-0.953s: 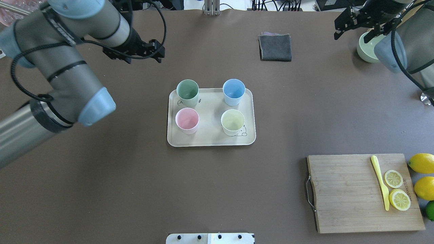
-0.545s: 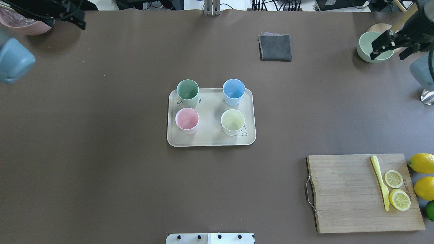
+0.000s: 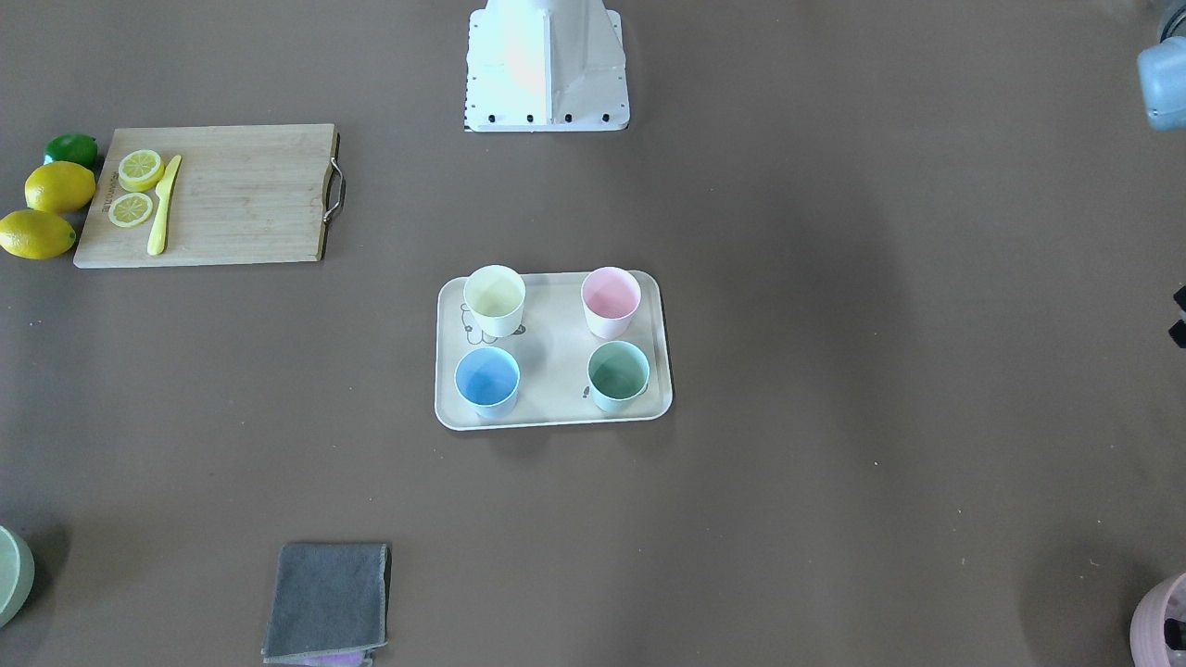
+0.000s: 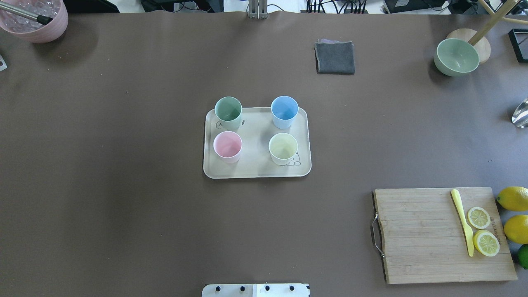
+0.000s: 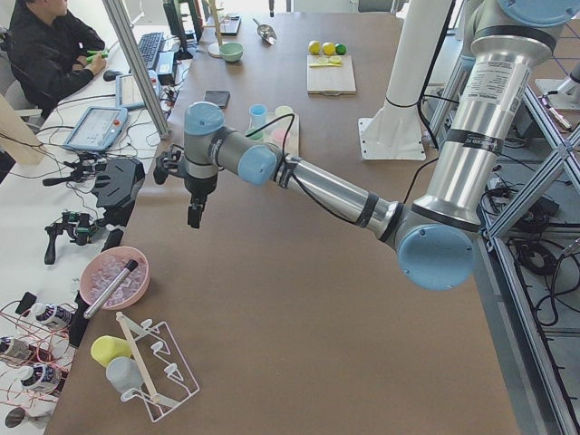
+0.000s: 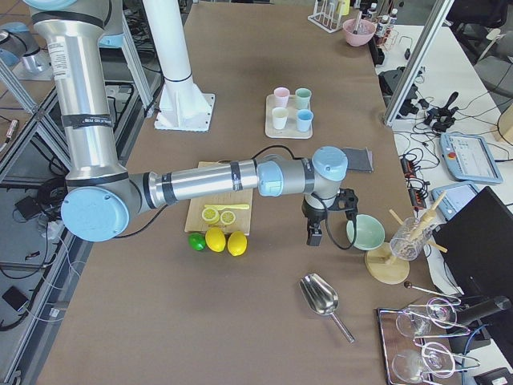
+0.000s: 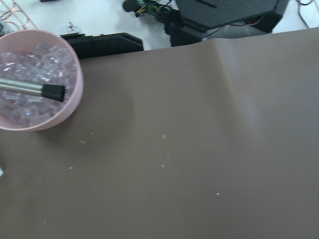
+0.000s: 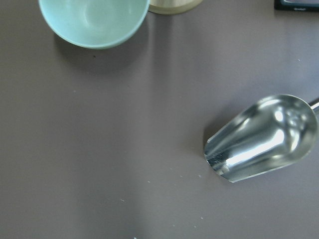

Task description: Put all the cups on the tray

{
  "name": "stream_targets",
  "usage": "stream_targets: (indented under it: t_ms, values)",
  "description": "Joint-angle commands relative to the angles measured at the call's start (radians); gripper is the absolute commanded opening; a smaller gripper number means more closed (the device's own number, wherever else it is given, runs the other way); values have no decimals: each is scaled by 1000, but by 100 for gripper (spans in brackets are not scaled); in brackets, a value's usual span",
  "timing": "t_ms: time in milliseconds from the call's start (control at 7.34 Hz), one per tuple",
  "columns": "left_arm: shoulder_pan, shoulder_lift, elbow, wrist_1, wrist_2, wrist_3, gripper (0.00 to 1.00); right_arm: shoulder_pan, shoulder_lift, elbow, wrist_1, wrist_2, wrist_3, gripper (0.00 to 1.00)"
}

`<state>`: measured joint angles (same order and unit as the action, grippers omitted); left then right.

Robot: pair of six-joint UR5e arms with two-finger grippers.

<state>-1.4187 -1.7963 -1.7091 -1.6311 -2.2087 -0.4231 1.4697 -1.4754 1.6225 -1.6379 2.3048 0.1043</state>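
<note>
Cream rectangular rabbit-print tray [image 4: 255,172] at centre of brown table [image 4: 123,198], long axis left-right | 4 tapered plastic cups upright on it, mouths up, 2x2: mint green cup [image 4: 228,111], light blue cup [image 4: 284,110] far row; pink cup [image 4: 227,145], pale yellow cup [image 4: 283,147] near row | left gripper [image 5: 193,216], right gripper [image 6: 314,237] at opposite table ends, pointing down; left fingers wide open, right finger spacing cannot be told

The left gripper [image 5: 193,216] and the right gripper [image 6: 314,234] have both drawn back out of the overhead view. This leaves the pink ice bowl [image 4: 41,24] and the pale green bowl [image 4: 457,57] fully uncovered there, with each gripper near its bowl.
</note>
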Motion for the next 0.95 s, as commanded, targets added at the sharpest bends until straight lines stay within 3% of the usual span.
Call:
stream_targets:
  t_ms: [0,409,817]
  values:
    - [-114,96,46,7,-5,150,98,70,-63,-45,3,-4,-128,100]
    - [-204,221,62,1,-156,306,98,119,-103,-44,4,1,-135,100]
    - [-207,247,57,4,-158,311,98,120,-102,-39,4,5,-127,100]
